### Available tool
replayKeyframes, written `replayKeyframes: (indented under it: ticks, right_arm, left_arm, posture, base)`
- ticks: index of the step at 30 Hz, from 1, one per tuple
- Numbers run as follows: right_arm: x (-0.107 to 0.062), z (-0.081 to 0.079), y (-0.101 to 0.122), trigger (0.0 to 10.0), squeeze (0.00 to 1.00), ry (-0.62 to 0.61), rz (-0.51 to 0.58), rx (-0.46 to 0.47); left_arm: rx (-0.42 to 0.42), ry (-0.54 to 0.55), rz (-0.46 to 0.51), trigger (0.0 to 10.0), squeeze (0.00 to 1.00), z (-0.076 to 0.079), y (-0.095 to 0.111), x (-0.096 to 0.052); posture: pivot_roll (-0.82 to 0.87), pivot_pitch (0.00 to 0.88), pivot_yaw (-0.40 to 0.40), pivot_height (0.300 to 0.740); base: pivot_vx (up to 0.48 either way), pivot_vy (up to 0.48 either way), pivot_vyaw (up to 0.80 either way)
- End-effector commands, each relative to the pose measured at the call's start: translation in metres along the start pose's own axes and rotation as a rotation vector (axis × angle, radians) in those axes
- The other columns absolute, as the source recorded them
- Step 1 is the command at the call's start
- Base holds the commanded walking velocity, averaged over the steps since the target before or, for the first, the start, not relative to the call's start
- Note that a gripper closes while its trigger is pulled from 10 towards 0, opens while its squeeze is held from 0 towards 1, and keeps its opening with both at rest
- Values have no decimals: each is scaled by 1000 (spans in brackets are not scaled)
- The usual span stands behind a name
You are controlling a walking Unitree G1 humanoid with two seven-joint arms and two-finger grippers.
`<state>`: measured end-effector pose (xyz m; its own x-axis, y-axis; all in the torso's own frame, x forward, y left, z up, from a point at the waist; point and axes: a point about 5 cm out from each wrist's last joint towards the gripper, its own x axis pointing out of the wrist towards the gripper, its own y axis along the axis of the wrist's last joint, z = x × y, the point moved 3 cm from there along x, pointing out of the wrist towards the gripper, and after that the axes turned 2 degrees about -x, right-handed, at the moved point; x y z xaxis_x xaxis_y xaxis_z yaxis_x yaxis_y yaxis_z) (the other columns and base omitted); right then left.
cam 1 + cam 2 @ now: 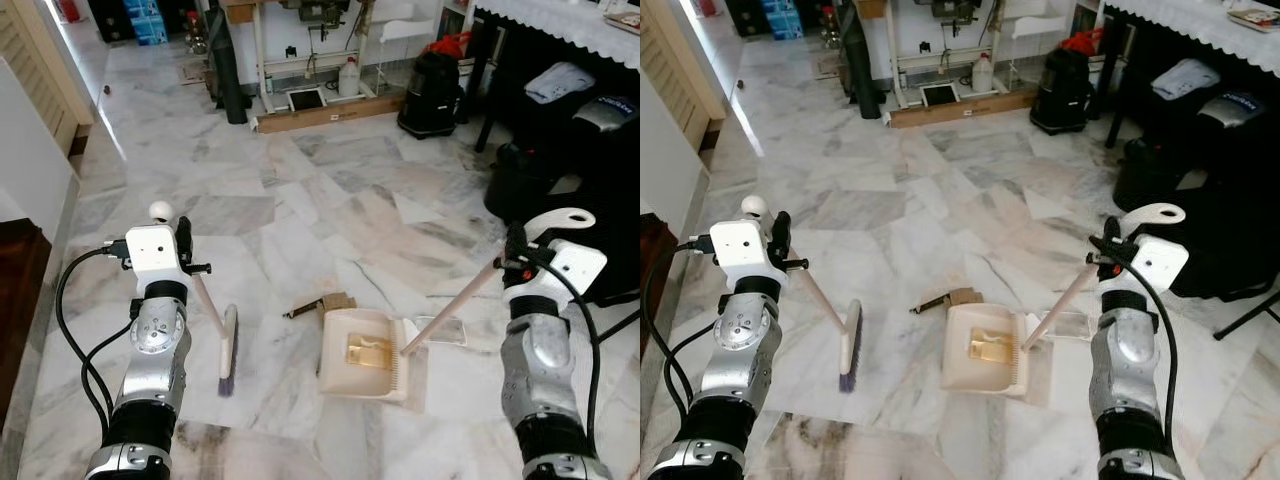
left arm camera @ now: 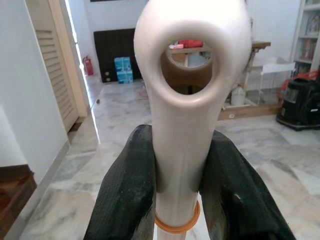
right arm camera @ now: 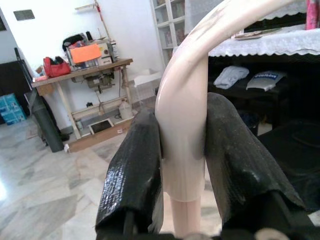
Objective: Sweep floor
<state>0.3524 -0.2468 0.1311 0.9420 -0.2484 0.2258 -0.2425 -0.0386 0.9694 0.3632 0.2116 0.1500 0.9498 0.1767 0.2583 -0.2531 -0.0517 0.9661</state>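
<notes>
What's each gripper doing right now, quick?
Left gripper: closed on the cream plastic handle of the broom.
Right gripper: closed on the cream curved handle of the beige plastic dustpan.

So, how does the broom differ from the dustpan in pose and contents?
The broom is held by the left gripper and leans with its dark bristles on the floor; the dustpan is held by the right gripper and lies flat. The dustpan holds a brown piece; the broom's head touches no debris, and a brown scrap lies between them. Both have pale cream handles.
</notes>
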Motion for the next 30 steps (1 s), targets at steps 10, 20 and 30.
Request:
replayKeyframes:
  ticks: [10, 20, 30]
  right_arm:
    - [0, 1, 3, 10000, 0, -29, 33, -26]
    - [-3, -2, 5, 10000, 0, -56, 61, 9]
    - [-8, 4, 4, 10000, 0, -72, 67, 3]
  left_arm:
    - [-16, 46, -1, 10000, 0, -13, -8, -1]
    - [-47, -12, -14, 10000, 0, 7, -12, 1]
    - [-46, -34, 27, 10000, 0, 12, 0, 12]
  posture:
    - [12, 0, 45, 740]
    - [-19, 0, 100, 740]
    - [-9, 0, 93, 740]
  base:
    - [0, 0, 0]
    - [0, 0, 0]
    - [0, 0, 0]
